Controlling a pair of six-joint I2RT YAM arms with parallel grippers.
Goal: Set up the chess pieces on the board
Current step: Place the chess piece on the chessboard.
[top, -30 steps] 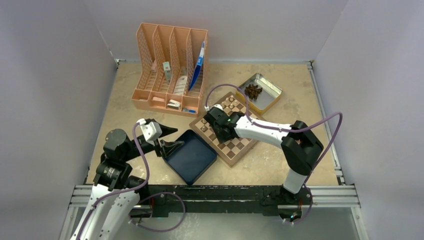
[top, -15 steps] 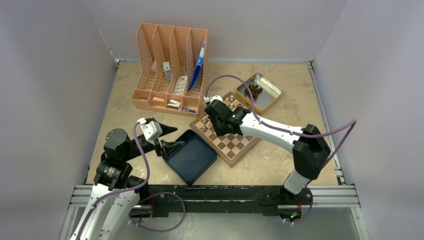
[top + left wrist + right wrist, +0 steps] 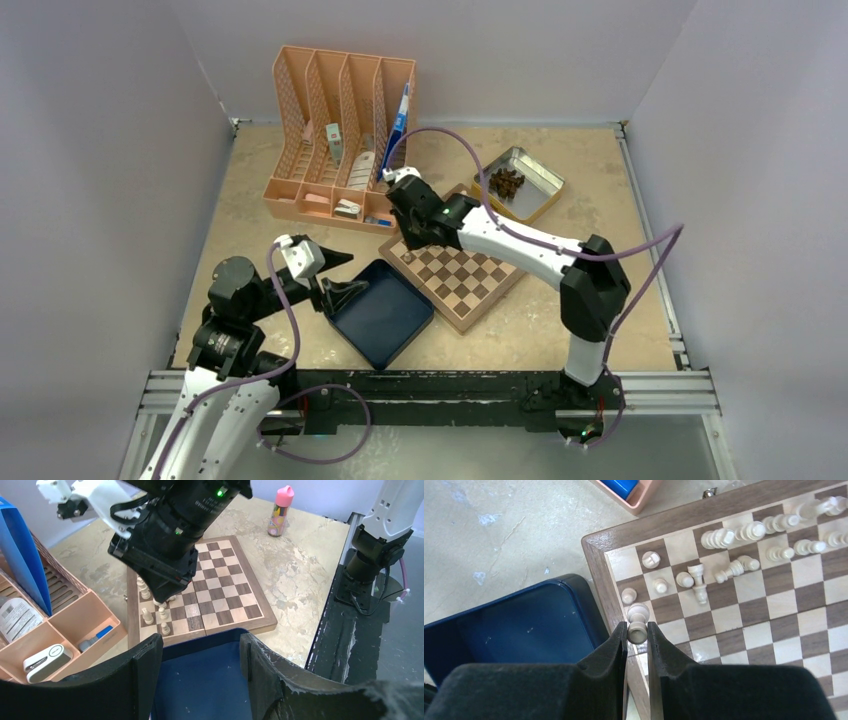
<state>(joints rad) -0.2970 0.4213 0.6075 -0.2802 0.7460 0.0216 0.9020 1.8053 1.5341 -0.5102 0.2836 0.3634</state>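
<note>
Fingers of your right gripper clench a pale pawn over the board at its rim, just beside the blue tray wall. Other chess pieces crowd the far rows, some toppled; bare squares lie to the right. Your left gripper hangs released over the tray. Print on the right arm's housing is too blurred to read.

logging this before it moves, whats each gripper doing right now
left gripper: open, holding nothing.
right gripper: closed on a pale chess piece at the edge of the board.
</note>
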